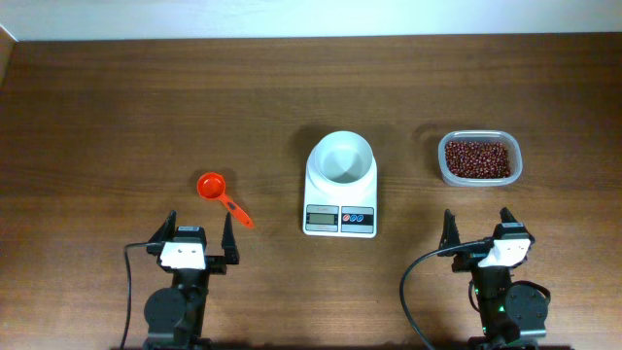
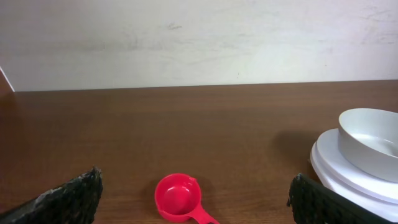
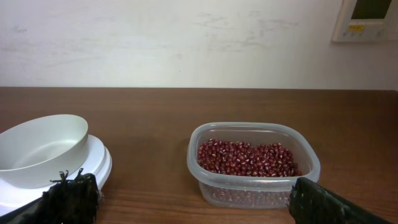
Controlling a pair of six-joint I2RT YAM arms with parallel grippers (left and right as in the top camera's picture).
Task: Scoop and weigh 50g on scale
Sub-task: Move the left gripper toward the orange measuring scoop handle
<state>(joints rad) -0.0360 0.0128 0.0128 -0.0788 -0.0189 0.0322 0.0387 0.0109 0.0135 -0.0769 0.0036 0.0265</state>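
The white scale sits mid-table with an empty white bowl on its platform; the left wrist view shows the bowl at the right, and the right wrist view shows the bowl at the left. Dark red-brown beans fill a clear tub at the right. An orange-red scoop lies left of the scale, its cup just ahead of my left gripper. My left gripper is open and empty. My right gripper is open and empty too, short of the tub, its fingertips dark.
The brown table's far edge meets a white wall. Black cables trail from both grippers at the near edge.
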